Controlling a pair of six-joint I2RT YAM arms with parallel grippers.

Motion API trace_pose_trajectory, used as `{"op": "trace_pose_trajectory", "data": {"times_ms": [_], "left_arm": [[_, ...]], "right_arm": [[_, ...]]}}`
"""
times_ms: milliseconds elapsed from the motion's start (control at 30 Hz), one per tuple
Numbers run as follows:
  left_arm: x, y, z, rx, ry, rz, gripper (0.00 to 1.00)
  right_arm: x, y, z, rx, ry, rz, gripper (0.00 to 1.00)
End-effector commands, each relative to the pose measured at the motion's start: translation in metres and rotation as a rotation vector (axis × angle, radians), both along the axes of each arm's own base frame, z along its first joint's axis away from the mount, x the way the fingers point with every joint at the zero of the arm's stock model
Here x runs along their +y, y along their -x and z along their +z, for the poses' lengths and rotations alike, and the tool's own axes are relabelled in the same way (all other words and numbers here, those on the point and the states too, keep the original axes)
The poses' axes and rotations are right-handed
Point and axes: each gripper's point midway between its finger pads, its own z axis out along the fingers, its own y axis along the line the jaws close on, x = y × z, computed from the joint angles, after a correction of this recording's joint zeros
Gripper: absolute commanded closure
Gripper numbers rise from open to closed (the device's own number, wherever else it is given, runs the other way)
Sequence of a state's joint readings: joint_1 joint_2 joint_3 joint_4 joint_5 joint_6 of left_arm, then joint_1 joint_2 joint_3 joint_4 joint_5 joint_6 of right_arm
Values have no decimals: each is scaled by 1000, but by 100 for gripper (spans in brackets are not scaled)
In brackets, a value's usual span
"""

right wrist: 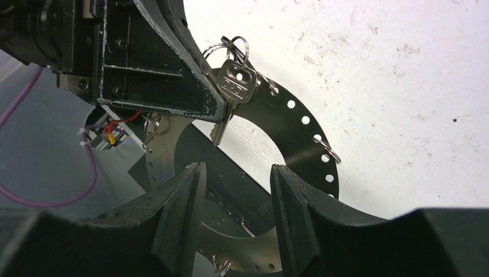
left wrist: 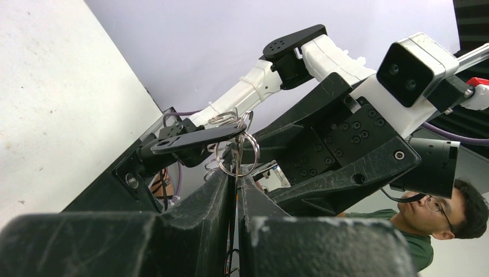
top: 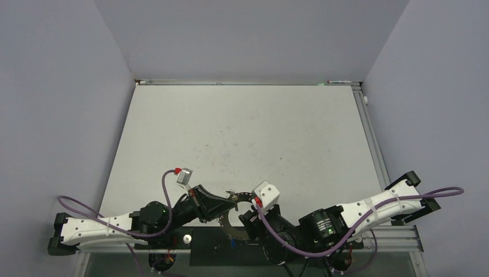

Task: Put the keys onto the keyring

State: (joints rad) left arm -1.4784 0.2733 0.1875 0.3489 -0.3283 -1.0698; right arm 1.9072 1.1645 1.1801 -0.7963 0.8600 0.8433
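Observation:
The keyring is a flat grey metal disc with a wide hole, rim holes and small wire loops. It is held up off the table near the front edge. My left gripper is shut on its rim, seen edge-on between the fingers, with wire loops just above them. A silver key hangs from loops at the top of the rim, right beside the left fingertip. My right gripper is open, its fingers standing either side of the ring's lower arc without touching it.
The white table stretches away behind both arms. A black base plate lies under the ring at the near edge. In the left wrist view the right arm's wrist is close in front, and a person is at the lower right.

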Motion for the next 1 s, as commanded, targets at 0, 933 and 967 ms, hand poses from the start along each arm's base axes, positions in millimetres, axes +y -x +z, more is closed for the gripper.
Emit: {"op": "trace_pose_trajectory", "data": {"times_ms": [0,933,967], "left_arm": [[10,2,32,4,122,-5,100],[14,1,36,-2,133,3,100],[15,1,36,-2,135,3,100]], "right_arm": [[4,-10,23,-20,-132,-62,53],[28,-25,-7,-51,-25,-49,54],[26,-25,-8,-55,-21,-58,55]]}}
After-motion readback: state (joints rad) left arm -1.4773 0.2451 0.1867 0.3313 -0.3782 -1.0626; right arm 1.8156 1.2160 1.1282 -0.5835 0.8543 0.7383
